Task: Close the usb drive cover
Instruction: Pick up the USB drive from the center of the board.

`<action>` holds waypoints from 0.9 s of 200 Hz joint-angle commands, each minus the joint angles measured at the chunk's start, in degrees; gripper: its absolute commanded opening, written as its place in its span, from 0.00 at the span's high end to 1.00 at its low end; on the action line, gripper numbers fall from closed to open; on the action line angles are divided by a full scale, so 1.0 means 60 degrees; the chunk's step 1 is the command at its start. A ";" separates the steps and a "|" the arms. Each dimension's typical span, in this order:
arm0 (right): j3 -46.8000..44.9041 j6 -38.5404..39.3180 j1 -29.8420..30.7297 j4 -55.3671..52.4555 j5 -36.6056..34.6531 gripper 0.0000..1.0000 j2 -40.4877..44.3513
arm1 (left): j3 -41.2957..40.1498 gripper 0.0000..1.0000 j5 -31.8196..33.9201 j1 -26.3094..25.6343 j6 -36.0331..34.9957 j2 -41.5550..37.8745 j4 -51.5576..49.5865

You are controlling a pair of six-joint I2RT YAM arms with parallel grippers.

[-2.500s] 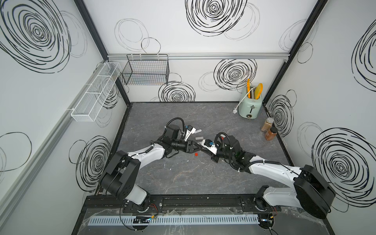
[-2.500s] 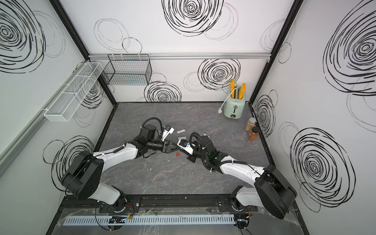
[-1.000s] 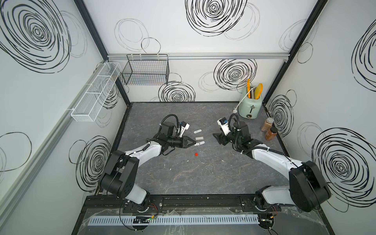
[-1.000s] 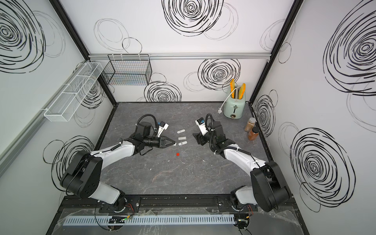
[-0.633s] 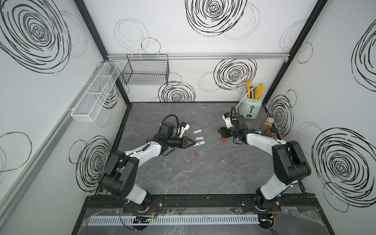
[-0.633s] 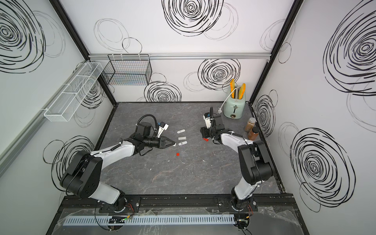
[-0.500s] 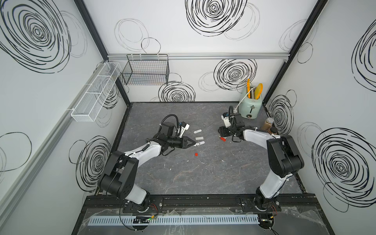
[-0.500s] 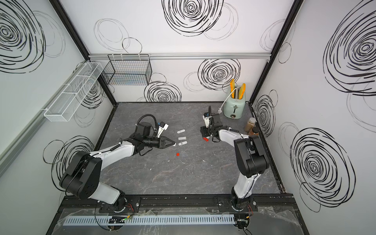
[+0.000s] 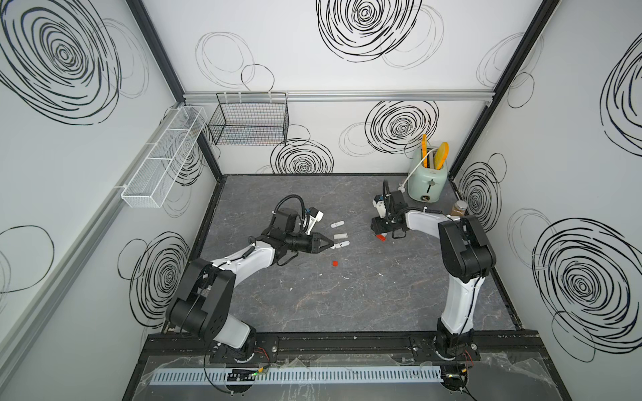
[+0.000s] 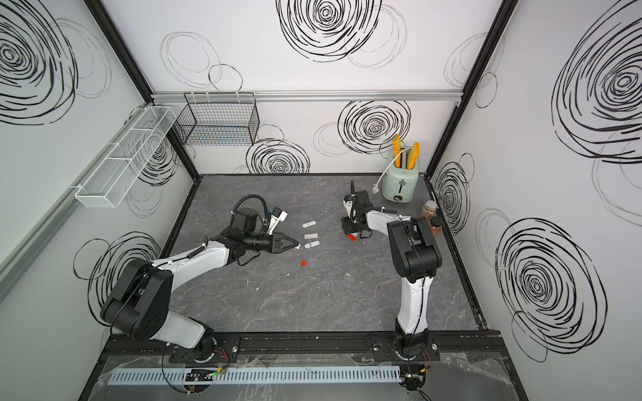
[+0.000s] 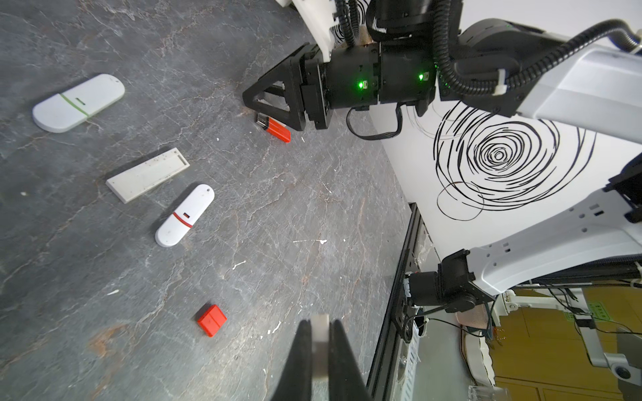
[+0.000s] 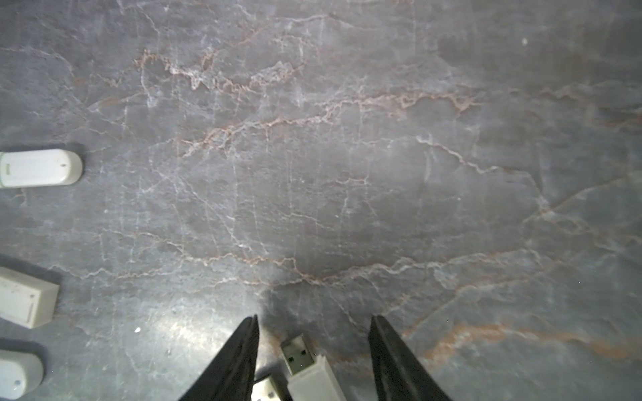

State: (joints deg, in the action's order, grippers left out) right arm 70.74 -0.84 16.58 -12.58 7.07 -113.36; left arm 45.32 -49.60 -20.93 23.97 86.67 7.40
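Marble tabletop (image 9: 347,295) — left hand (image 9: 328,244) pinches white cap (image 11: 320,333); right hand (image 12: 314,321) spread astride white drive (image 11: 278,130) — white drives (image 11: 184,215) between.

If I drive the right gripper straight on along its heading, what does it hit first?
Probably bare tabletop just ahead: the right gripper angles downward, jaws open astride the USB drive. Clearance unclear.

1. In both top views the camera hangs high above the front edge of the tabletop (image 9: 347,312) (image 10: 312,305), tilted down toward the back edge; all four edges show
2. The left wrist view skims low across the tabletop toward the right arm (image 11: 573,86)
3. The right wrist view looks down from very near; both wrist views share three white drives (image 11: 184,215) (image 12: 38,168)
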 commanded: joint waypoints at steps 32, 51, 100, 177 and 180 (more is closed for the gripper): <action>0.0090 0.0166 -0.0170 -0.0866 -0.0280 0.53 -0.0299 | 0.0020 1.00 0.0050 0.0001 -0.0230 -0.0202 0.0135; -0.0042 0.0298 -0.0170 -0.0791 -0.0395 0.54 -0.0236 | -0.0049 1.00 0.0036 -0.0026 -0.0221 -0.0182 0.0261; -0.0157 0.0334 -0.0200 -0.1057 -0.0519 0.55 0.0018 | -0.0023 1.00 0.0023 -0.0042 -0.0235 -0.0176 0.0216; -0.0692 0.0443 -0.0141 -0.1168 -0.0570 0.49 0.0400 | -0.0047 1.00 0.0013 -0.0077 -0.0252 -0.0215 0.0230; -0.0698 0.0447 -0.0141 -0.1163 -0.0584 0.49 0.0393 | -0.0053 1.00 0.0007 -0.0083 -0.0253 -0.0221 0.0250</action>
State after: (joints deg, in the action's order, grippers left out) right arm 68.86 1.08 15.77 -15.00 4.27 -111.57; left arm 45.32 -49.41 -20.99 23.35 86.67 7.38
